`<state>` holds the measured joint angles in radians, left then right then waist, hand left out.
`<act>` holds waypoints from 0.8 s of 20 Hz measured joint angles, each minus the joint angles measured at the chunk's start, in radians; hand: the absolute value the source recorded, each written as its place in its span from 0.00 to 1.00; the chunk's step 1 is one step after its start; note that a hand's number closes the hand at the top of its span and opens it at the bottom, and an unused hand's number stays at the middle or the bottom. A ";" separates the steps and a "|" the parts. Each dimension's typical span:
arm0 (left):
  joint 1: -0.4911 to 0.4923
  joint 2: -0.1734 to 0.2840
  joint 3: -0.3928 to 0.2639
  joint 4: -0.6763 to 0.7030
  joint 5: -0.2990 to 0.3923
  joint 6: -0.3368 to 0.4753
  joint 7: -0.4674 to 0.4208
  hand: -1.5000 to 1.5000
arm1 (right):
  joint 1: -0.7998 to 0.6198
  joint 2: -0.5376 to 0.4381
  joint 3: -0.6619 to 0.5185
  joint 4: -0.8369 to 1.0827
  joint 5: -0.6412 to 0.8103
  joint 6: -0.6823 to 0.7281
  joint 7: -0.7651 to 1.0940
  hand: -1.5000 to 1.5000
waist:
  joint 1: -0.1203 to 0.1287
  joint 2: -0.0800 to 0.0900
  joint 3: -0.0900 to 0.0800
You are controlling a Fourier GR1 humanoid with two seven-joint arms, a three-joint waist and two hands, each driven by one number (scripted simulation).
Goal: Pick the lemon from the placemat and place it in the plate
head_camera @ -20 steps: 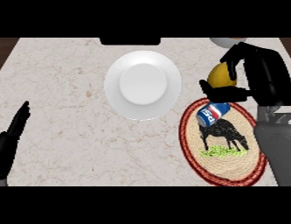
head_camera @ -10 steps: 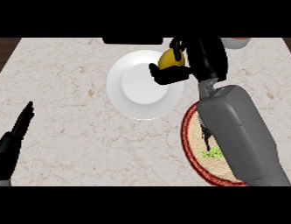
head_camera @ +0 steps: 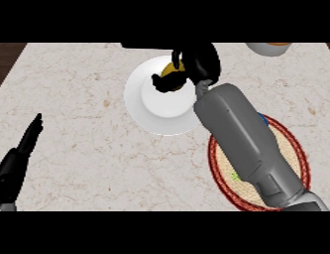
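Note:
My right hand (head_camera: 196, 62) hangs over the far part of the white plate (head_camera: 156, 106), fingers curled round the yellow lemon (head_camera: 172, 71). Only a sliver of the lemon shows between the fingers and thumb. The grey right forearm (head_camera: 244, 139) runs from the lower right across the round woven placemat (head_camera: 296, 156) with its red rim and hides most of it. My left hand (head_camera: 17, 161) rests open at the lower left of the counter, fingers straight and pointing away from me.
An orange-and-white bowl (head_camera: 270, 48) sits at the counter's far right edge. A dark object (head_camera: 149, 45) lies at the far edge behind the plate. Dark floor shows beyond the counter's left and right edges.
The right hand has carried the lemon from above the placemat leftward to over the plate, then a little further over it. The left hand has stayed put.

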<state>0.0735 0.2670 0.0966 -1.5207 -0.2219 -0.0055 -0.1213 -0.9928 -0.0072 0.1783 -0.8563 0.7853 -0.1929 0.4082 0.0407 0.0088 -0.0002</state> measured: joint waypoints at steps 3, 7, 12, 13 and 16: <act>-0.011 0.006 0.006 0.009 0.004 -0.011 -0.007 0.50 | -0.056 0.004 0.026 0.137 -0.066 -0.052 -0.033 1.00 | 0.010 0.003 0.000; -0.033 -0.008 -0.010 0.015 -0.006 -0.009 0.004 0.50 | -0.063 0.006 0.034 0.237 -0.189 -0.124 -0.067 0.00 | 0.027 0.008 0.000; -0.069 -0.012 -0.013 0.032 -0.011 -0.012 0.010 0.50 | -0.105 0.007 0.061 0.359 -0.308 -0.221 -0.046 0.00 | 0.041 0.011 0.000; -0.067 -0.011 -0.012 0.038 -0.013 -0.012 0.004 0.50 | -0.113 0.007 0.070 0.380 -0.328 -0.236 -0.051 0.00 | 0.043 0.012 0.000; -0.066 0.002 0.001 0.037 -0.001 -0.028 -0.001 0.50 | -0.104 0.007 0.087 0.398 -0.389 -0.309 -0.103 0.00 | 0.047 0.012 0.000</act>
<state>0.0073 0.2694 0.0978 -1.4835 -0.2229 -0.0332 -0.1222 -1.0973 -0.0001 0.2651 -0.4580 0.3967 -0.5020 0.3051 0.0880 0.0212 0.0002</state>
